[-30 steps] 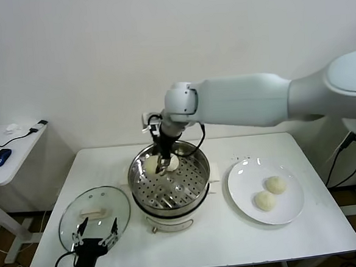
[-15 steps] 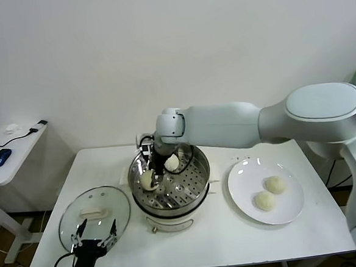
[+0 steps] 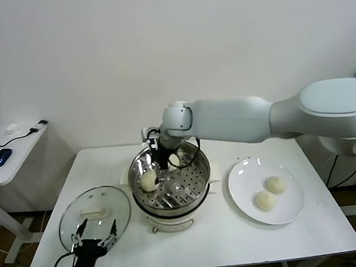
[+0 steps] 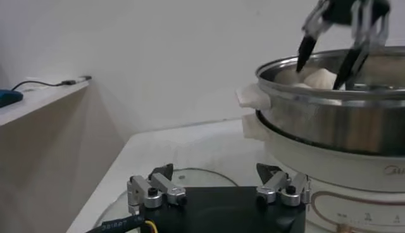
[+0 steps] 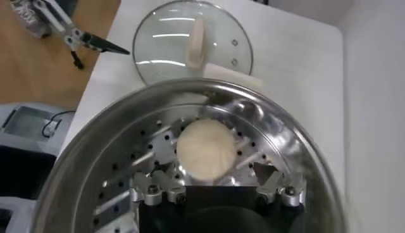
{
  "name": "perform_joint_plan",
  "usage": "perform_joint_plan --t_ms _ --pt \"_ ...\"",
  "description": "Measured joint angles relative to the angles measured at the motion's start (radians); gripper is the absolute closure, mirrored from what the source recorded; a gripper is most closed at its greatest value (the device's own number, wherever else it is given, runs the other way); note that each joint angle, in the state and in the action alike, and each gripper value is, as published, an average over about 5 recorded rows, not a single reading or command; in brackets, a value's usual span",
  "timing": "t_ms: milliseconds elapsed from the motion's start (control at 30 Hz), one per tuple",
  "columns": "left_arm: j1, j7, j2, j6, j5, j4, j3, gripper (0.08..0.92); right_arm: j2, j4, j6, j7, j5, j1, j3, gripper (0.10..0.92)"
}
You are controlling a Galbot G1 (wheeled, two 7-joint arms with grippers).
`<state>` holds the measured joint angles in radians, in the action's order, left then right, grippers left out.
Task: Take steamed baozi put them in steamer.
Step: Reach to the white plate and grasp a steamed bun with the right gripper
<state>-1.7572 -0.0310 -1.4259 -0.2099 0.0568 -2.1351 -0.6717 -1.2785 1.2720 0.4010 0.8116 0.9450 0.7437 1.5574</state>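
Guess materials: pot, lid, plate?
Pot: looks like polished stainless steel, mirror-bright wall and a punched-hole floor, sitting on a cream base that is probably plastic. Lid: clear glass by the look, table visible through it, with a pale handle. Plate: glossy white, likely ceramic, though melamine can't be ruled out.

Head view: high, looks forward and down over whole white table (image 3: 246, 238), wall behind, side desk at robot's left. Steamer (image 3: 169, 183) mid-frame, at middle distance

Left wrist view: low, near table level beside glass lid (image 4: 190, 180), faces sideways toward steamer (image 4: 329, 107) wall, close; left gripper (image 4: 218, 190) at frame edge

Right wrist view: close above steamer (image 5: 101, 158), looks straight down into basket, bun (image 5: 205, 151) just below lens; right gripper (image 5: 218, 190) at frame edge

Shared: steamer in all three; glass lid (image 5: 190, 44) too
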Motion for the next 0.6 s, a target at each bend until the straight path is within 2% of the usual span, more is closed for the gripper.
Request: perform_joint_plan --t_ms 233,600 --pt "0.011 -0.003 0.004 -0.005 0.006 0.004 -0.004 0.177 0.219 0.123 -0.071 0.096 -0.053 0.164 0.131 0.203" --pt "0.016 -0.005 -0.005 -0.008 0.002 0.011 -0.004 0.177 0.522 0.217 -0.113 0.139 -0.284 0.17 0.284 0.203"
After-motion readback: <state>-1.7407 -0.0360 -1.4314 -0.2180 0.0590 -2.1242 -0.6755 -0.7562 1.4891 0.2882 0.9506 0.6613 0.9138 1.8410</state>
